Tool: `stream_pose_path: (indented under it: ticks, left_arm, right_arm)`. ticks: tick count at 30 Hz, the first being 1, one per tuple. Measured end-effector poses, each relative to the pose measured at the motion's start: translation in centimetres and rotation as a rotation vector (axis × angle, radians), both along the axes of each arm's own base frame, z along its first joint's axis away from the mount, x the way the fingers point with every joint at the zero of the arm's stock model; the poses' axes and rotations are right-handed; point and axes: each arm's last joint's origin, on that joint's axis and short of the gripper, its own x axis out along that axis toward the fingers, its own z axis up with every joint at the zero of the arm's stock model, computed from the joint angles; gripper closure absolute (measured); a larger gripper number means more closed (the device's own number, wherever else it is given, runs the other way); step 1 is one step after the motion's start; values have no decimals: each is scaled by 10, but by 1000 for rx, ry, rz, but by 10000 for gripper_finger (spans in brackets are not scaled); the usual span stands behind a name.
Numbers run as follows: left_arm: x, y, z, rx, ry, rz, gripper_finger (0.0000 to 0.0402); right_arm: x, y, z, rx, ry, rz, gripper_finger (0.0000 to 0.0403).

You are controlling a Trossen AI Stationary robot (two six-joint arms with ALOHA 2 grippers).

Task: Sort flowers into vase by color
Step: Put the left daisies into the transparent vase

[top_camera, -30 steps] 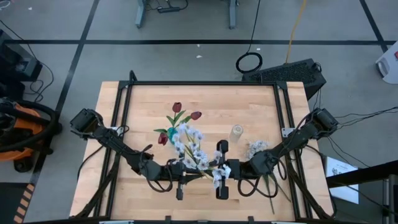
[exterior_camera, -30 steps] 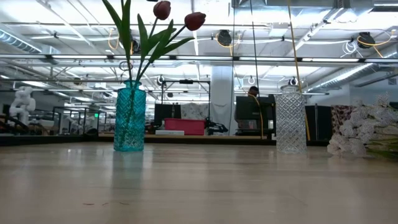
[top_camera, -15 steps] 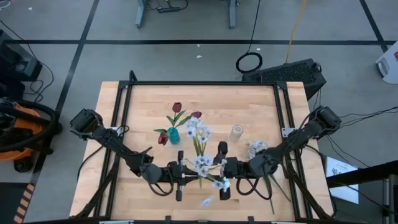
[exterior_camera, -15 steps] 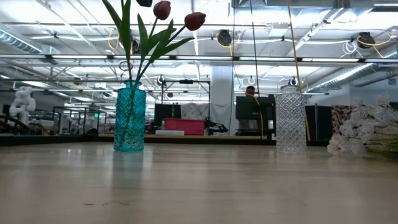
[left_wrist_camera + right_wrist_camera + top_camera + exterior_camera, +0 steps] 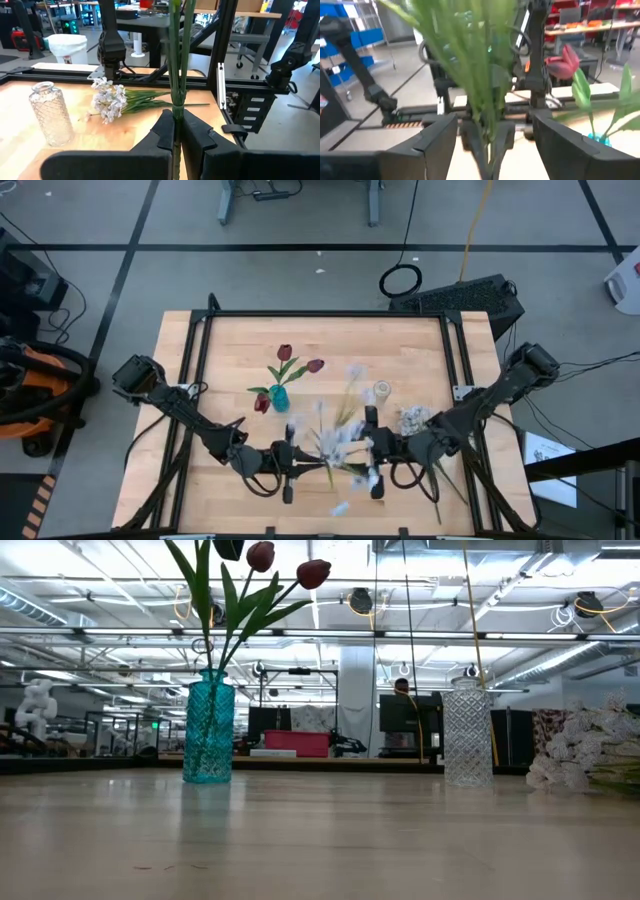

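Near the table's front edge, the left gripper is clamped on the green stems of a white flower spray, while the right gripper, fingers spread wide, flanks the same stems.

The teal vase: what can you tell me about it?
The teal vase looks like see-through blue-green glass with a diamond-cut pattern and a narrower neck. It stands upright on the wooden table, left of the clear vase. Green stems and leaves rise from it, carrying dark red tulips. No gripper touches it.
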Motion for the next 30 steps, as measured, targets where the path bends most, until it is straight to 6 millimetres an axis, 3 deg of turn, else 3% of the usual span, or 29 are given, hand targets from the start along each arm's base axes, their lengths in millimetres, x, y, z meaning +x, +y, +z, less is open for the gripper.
stream_pose_path:
  ticks: [9, 14, 19, 30]
  left_arm:
    - [0, 0, -1, 19, 4, -2, 386]
    - [0, 0, -1, 26, 6, -8, 386]
    - [0, 0, -1, 26, 6, -8, 386]
    - [0, 0, -1, 28, 10, -8, 386]
  right_arm:
    - [-18, 4, -1, -5, 101, -3, 140]
    - [-10, 7, -13, 19, 80, -59, 134]
    - [1, 6, -19, 55, 2, -73, 99]
    - [9, 1, -12, 38, -126, -77, 45]
